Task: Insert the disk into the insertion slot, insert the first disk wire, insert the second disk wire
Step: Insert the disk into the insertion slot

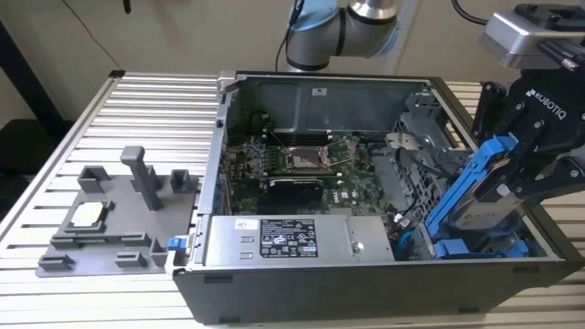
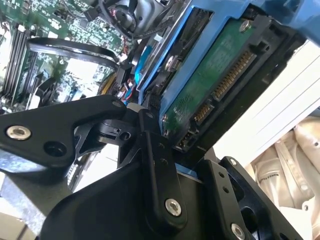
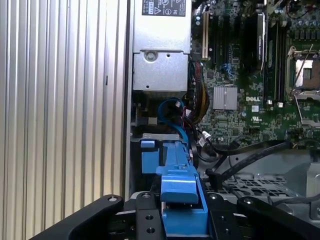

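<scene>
1. Firstly, at the exterior view's left a grey fixture tray [image 1: 109, 219] lies on the slatted table [image 1: 155, 103], well apart from the work. It plays no part in the risk here.
2. Next comes the open computer case [image 1: 366, 295]. The silver power-supply box [image 1: 292, 238] sits along its near wall and the motherboard [image 1: 302, 161] lies behind it.
3. Just past the power-supply box, loose cables bunch beside the drive cage, among them a blue cable [image 3: 170, 112]. This is my main worry: a cable lying in the bay mouth could be pinched under the frame or block the seating.
4. At the case's corner on the exterior view's right, the disk [image 1: 484, 205] stands steeply tilted. Its lower end is down at the insertion slot [image 1: 429, 241] and its upper end is raised clear of the cage. I judge it to be only partly entered, not seated.
5. Furthest right, the gripper [image 1: 512, 175] is clamped on the disk's upper part, with its black fingers [image 2: 155, 165] pressed against the blue frame.
6. From that tilt, pushing down could wedge the frame against the sheet-metal edge instead of sliding it along the bay.
7. Because the hold is on smooth plastic near one end, a jam could make the disk pivot or slip between the fingers. That would expose the green circuit board [image 2: 220, 85] and its connectors to knocks.
</scene>
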You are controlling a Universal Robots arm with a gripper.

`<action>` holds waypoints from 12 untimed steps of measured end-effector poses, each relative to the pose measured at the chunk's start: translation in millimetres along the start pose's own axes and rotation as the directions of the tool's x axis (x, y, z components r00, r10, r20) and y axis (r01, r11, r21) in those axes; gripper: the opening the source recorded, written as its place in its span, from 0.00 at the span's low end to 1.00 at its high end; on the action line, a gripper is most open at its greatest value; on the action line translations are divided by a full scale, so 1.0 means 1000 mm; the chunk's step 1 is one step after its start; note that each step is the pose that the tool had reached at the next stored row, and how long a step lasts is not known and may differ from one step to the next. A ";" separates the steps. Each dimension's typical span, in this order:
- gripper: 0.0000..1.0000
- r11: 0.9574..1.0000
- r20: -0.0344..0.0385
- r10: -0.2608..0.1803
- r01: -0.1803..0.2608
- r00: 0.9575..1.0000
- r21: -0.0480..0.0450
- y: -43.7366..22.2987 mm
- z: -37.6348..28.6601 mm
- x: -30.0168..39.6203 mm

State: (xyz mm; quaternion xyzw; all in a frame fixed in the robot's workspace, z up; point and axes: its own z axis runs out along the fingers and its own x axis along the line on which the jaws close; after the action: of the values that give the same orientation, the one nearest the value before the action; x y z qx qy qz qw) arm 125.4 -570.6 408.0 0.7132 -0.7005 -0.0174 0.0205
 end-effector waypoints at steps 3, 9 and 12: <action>0.33 1.000 0.000 0.000 0.000 1.000 0.000 0.0000 0.0020 -0.0001; 0.33 1.000 0.006 -0.001 0.001 1.000 -0.005 -0.0002 -0.0007 0.0010; 0.33 1.000 0.010 0.000 0.001 1.000 -0.016 0.0001 -0.0044 0.0031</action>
State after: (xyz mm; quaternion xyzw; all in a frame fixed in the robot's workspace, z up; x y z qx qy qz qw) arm 125.6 -573.6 412.4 0.7131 -0.7002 -0.0264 0.0228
